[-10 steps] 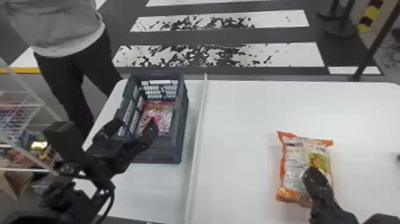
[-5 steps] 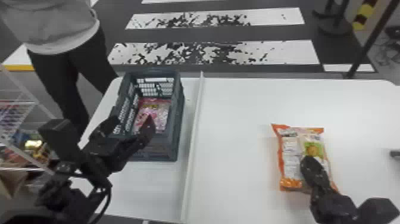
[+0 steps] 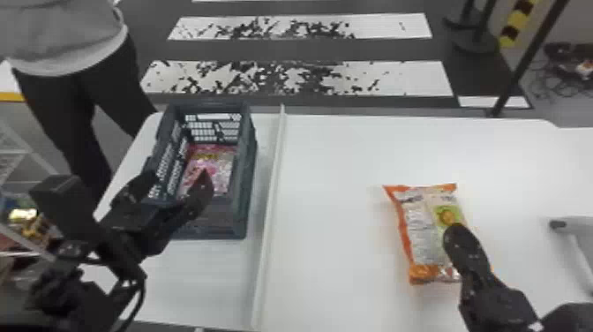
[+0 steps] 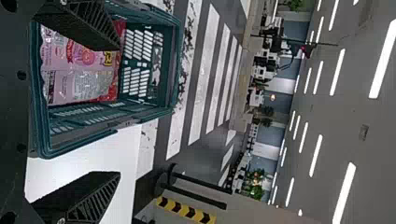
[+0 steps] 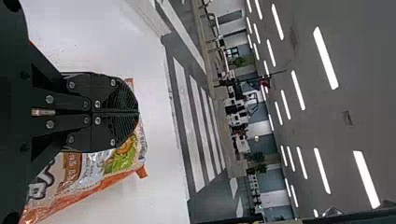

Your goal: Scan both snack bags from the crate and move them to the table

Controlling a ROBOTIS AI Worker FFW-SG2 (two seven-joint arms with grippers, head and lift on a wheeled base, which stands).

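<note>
My right gripper (image 5: 138, 113), pads together, has shifted toward the orange bag's (image 3: 421, 229) right side on the bench (image 3: 331, 185), seemingly released, so the pink bag (image 4: 84, 84), in the far-left-corner crate (image 3: 249, 190), awaits my spread left gripper (image 4: 119, 111).

Fingers (image 5: 122, 99) pressed together partly hide the snack bag (image 5: 95, 165) on the table (image 5: 159, 186).

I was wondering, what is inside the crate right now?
A pink and red snack bag lies in the crate. In the left wrist view, a finger of the left gripper covers part of it. Whatever is beneath the bag is hidden.
</note>
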